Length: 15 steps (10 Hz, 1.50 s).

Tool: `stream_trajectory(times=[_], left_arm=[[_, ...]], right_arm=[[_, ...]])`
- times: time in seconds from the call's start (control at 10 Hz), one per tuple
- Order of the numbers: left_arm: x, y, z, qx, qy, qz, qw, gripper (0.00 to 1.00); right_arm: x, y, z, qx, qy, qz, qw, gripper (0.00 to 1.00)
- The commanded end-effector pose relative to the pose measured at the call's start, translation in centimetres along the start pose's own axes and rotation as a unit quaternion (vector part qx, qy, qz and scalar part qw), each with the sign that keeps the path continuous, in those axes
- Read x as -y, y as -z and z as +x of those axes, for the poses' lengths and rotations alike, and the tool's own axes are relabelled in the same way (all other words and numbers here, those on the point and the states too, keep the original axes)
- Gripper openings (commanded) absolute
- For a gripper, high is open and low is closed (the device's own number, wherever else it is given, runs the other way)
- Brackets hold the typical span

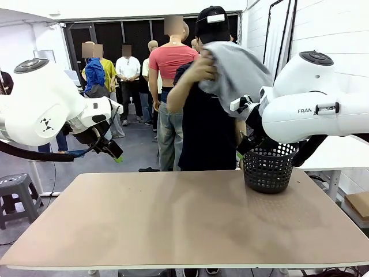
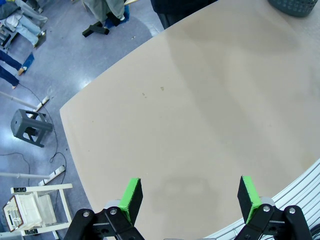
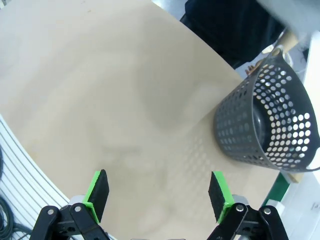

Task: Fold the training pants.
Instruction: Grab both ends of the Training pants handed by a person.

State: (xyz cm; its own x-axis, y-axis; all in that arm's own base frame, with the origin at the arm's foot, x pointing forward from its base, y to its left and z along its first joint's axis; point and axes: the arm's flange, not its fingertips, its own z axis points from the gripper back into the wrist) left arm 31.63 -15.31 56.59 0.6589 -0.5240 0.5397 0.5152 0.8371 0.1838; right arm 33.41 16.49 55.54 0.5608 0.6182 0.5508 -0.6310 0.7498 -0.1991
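A person in a black shirt stands at the far side of the table and holds the light grey training pants (image 1: 239,72) bunched up at shoulder height, above the black basket (image 1: 268,167). A strip of the grey fabric (image 3: 295,15) crosses the top right corner of the right wrist view. My left gripper (image 1: 113,150) hangs open above the table's left far edge, its green pads (image 2: 131,197) spread over bare tabletop. On the right, in front of the basket, my right gripper (image 1: 245,147) is open too, pads (image 3: 98,192) wide apart with nothing between them.
The tan table (image 1: 184,219) has the perforated black basket (image 3: 272,125) at its far right. A grey stool (image 2: 29,127) and a white rack (image 2: 30,210) stand on the floor off the table's left side. Several people stand farther back.
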Motion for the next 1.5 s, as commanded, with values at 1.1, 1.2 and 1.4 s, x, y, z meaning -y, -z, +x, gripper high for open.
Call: stream_trajectory(times=[1.1,1.2,1.4], left_arm=[[-0.11,0.1,0.09,0.004,-0.001,0.0,1.0,1.0],[-0.11,0.1,0.09,0.004,-0.001,0.0,1.0,1.0],[-0.11,0.1,0.09,0.004,-0.001,0.0,1.0,1.0]], right_arm=[[0.03,0.05,-0.03,0.001,0.001,0.004,1.0,1.0],[0.03,0.05,-0.03,0.001,0.001,0.004,1.0,1.0],[0.03,0.05,-0.03,0.001,0.001,0.004,1.0,1.0]])
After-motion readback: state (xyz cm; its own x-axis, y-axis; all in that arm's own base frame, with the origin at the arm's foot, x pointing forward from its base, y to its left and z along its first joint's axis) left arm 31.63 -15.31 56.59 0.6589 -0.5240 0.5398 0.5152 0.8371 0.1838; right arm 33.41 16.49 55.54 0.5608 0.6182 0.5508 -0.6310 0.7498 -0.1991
